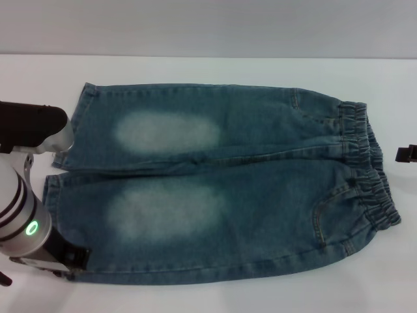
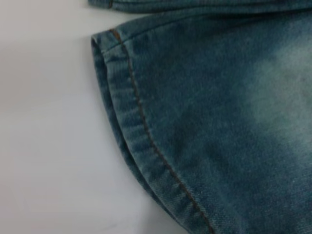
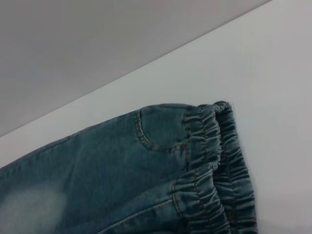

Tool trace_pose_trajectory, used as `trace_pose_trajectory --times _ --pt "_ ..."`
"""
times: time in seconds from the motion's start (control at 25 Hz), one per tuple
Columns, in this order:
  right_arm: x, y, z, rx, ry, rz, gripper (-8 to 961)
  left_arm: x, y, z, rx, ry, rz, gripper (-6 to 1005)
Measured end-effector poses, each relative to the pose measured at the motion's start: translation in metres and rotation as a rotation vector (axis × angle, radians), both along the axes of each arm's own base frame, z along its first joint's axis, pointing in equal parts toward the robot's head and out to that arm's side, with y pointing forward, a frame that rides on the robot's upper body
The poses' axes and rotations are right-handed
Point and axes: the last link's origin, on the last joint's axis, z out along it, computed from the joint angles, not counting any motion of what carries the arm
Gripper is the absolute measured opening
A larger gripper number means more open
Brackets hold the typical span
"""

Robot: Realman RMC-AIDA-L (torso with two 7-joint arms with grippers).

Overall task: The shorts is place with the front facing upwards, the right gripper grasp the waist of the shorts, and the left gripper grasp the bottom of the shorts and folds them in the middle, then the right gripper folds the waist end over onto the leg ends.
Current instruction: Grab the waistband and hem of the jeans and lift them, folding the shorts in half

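The left gripper's jaws are closing; the right gripper's are spread wide. The left gripper (image 1: 71, 259), a black claw on a white-silver ringed arm with a green light, sits nearest, at the lower hem corner of the long blue-green denim shorts (image 1: 215, 189), which lie flat and unfolded on the white table (image 1: 208, 300). No fold appears begun; both folds seem to remain. The right gripper (image 1: 407, 154) hangs just beside the ruched elastic waist (image 1: 365, 163). Only the left wrist view shows the stitched hem (image 2: 141, 126) close up; both the head and right wrist views show a pocket seam (image 3: 156, 141).
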Motion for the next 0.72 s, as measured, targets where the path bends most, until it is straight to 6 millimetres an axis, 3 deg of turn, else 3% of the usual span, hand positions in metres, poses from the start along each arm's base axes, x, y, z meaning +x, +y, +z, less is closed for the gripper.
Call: trace_pose_trajectory --times 0.04,0.28,0.72 --pt "0.0 0.0 0.0 0.001 0.0 0.0 815 0.002 0.0 0.001 0.002 -0.001 -0.006 138" --pt "0.002 0.0 -0.002 -0.002 0.007 -0.008 816 0.007 0.001 0.002 0.007 -0.007 -0.025 99" --pt "0.007 0.001 -0.009 -0.01 0.024 -0.025 816 0.012 0.002 0.005 0.01 -0.011 -0.053 100"
